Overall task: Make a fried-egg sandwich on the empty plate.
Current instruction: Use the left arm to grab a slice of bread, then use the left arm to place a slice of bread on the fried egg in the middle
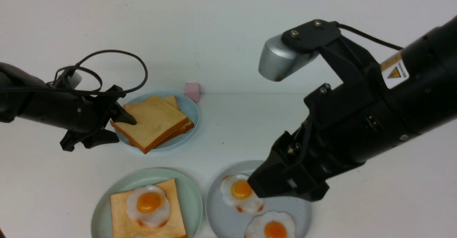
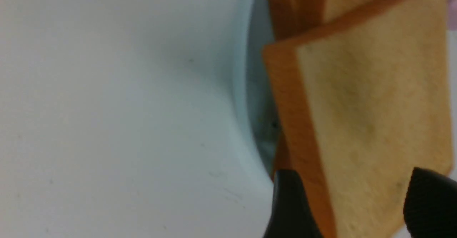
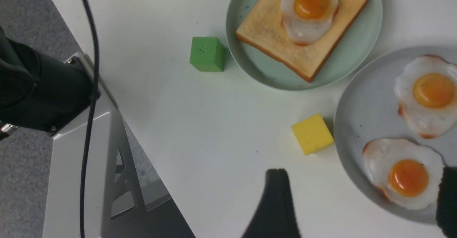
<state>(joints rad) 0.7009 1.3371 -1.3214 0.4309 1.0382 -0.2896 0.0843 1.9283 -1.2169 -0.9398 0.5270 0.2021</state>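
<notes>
Right end effector (image 3: 362, 181): spread wide, empty, above grey-blue plate (image 1: 221, 223).
Left end effector (image 1: 125, 131): spread, straddling toast stack (image 1: 153, 120) corner.
Mint-green plate (image 1: 191, 195): near bench edge, bearing toast slice (image 1: 121, 216) and fried egg (image 1: 148, 204).
Toast stack: on light-blue plate (image 1: 189, 111), farther back.

White table (image 1: 232, 123) fills the near ground, matte, with a few faint scuffs and dark specks. Plain white wall (image 1: 178, 24) rises behind it; the 2 meet at 1 straight seam. Right wrist view: past the table edge, grey speckled floor (image 3: 25, 202), carpet-like. Pale grey metal frame (image 3: 68, 166) stands below that edge, with open slots in its side. Light even and diffuse; shadows soft and pale
</notes>
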